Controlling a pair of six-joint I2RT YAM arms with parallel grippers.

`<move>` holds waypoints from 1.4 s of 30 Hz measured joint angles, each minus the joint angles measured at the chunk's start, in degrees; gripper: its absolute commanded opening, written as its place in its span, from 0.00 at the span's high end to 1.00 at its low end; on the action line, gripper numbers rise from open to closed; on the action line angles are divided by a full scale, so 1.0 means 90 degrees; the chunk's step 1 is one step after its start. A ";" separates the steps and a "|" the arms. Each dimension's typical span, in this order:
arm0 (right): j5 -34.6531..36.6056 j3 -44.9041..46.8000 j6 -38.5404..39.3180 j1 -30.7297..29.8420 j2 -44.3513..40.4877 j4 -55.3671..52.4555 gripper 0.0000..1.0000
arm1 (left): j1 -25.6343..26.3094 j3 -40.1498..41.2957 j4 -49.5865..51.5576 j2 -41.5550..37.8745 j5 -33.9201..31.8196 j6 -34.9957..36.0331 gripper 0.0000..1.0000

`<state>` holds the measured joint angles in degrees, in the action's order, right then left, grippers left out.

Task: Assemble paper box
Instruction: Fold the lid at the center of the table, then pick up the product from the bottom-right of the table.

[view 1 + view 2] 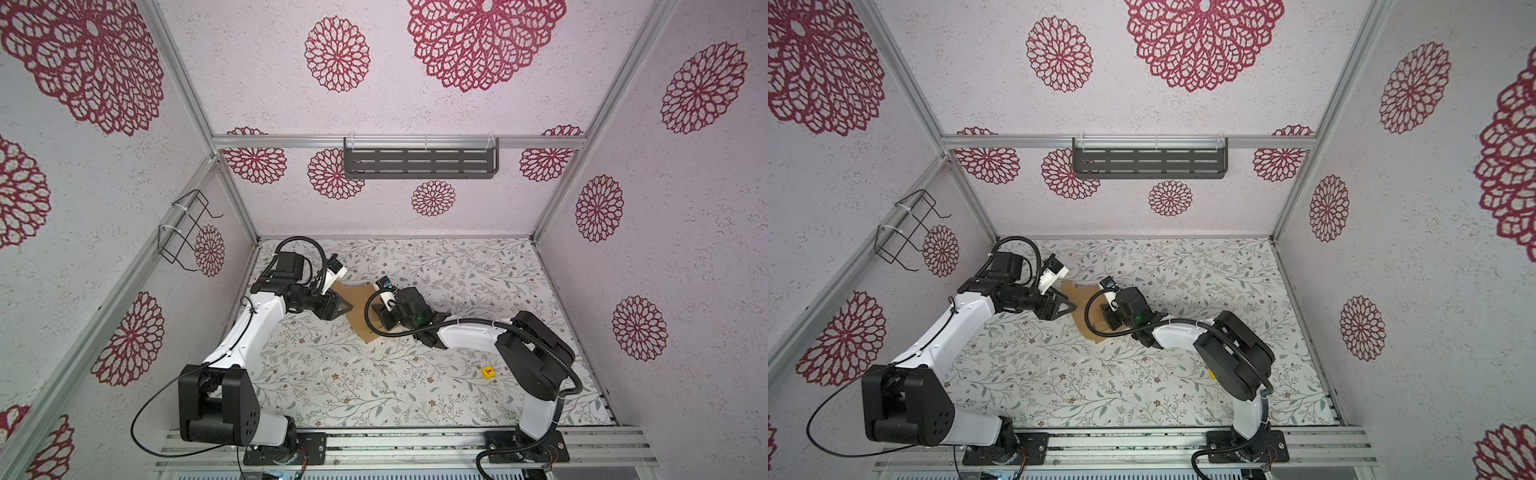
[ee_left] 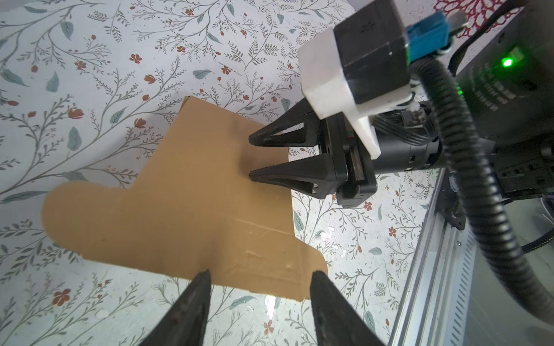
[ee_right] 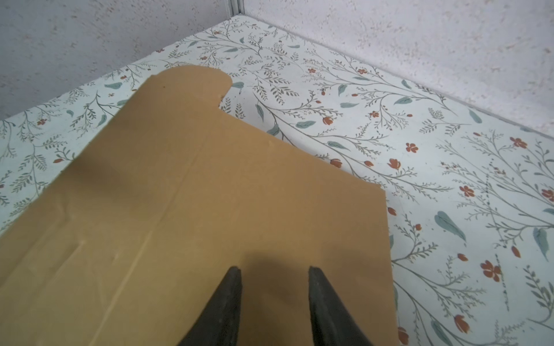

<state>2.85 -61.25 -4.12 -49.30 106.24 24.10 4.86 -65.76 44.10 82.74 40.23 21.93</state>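
The paper box (image 1: 358, 300) (image 1: 1086, 305) is a folded-up tan cardboard box with a round-eared flap sticking out, lying on the floral table between my two arms. My left gripper (image 1: 347, 308) (image 1: 1069, 309) (image 2: 260, 273) is open at the box's left edge. In the left wrist view its two fingertips (image 2: 205, 274) sit at the rim of the paper box (image 2: 186, 206), either side of a creased tab, with nothing between them. My right gripper (image 1: 380, 315) (image 2: 252, 157) (image 3: 274, 268) is open, tips pointing down onto the middle of the paper box (image 3: 209, 185). It holds nothing.
A small yellow cube with a red mark (image 1: 488, 371) lies at the front right by the right arm's elbow. A dark slotted shelf (image 1: 420, 160) hangs on the back wall and a wire basket (image 1: 185, 232) on the left wall. An aluminium rail (image 1: 395, 449) runs along the front.
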 measured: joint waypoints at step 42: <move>0.1302 0.3143 -0.4078 0.2380 -0.4641 -0.6754 0.34 | -0.0527 -0.0022 0.0022 -0.0138 0.0313 0.0044 0.29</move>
<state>14.57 -32.97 -40.82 -27.88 64.47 -36.69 0.12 -65.95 44.29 81.49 43.05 22.33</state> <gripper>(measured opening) 0.685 0.712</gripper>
